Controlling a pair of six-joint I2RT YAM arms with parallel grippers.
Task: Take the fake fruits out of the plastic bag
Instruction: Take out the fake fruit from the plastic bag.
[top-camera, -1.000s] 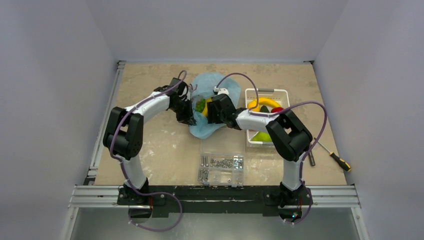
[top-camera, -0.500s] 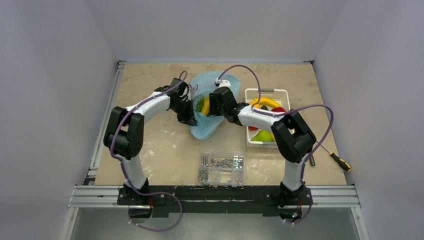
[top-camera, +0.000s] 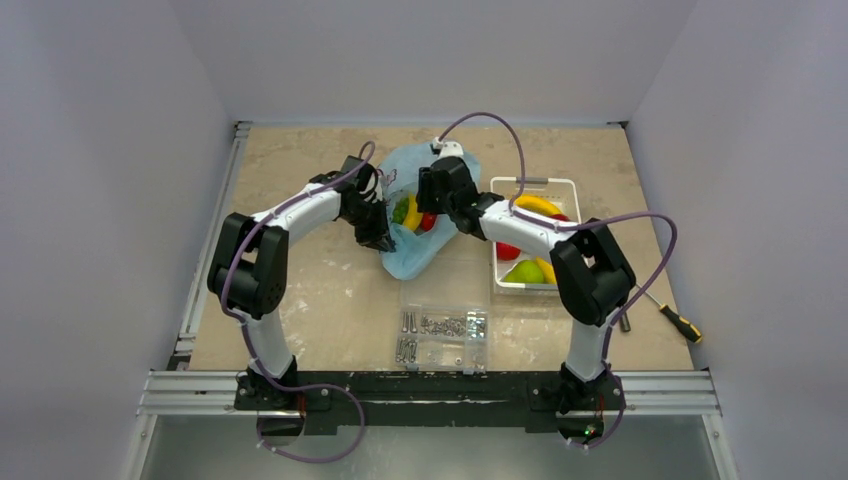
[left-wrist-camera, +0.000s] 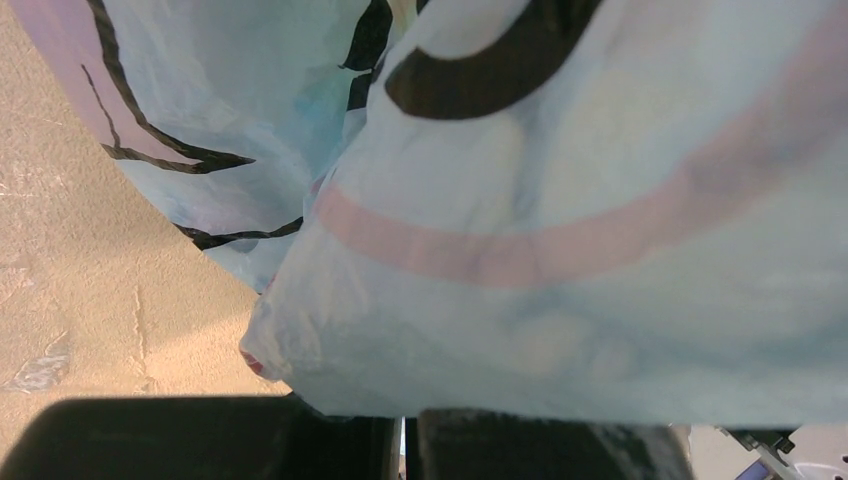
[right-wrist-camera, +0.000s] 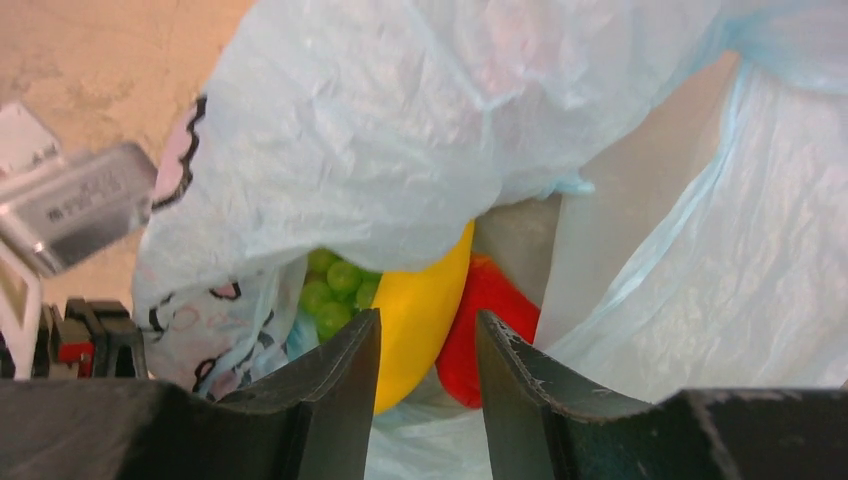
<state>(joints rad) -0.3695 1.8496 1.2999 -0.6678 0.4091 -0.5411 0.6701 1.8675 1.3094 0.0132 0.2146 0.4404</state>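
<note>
Right now the plastic bag (top-camera: 412, 258) lies on the bench (top-camera: 300, 290) between the two arms, with its mouth open toward the right arm. The left gripper (top-camera: 377, 228) is pressed together on the bag's left edge. In its wrist view the dark fingers (left-wrist-camera: 190, 440) show only a sliver between them, and the printed film is draped over their tips. The right gripper (top-camera: 432, 192) hovers at the mouth, its fingers (right-wrist-camera: 335, 385) spread and holding nothing. Inside the bag a green grape bunch (right-wrist-camera: 335, 288), a yellow fruit (right-wrist-camera: 425, 300) and a red fruit (right-wrist-camera: 490, 315) lie touching one another. Just right of the bag, a white basket (top-camera: 535, 182) holds a banana (top-camera: 537, 204) and a green fruit (top-camera: 524, 271) among others. A clear compartment box (top-camera: 443, 335) sits nearer the arm bases.
</note>
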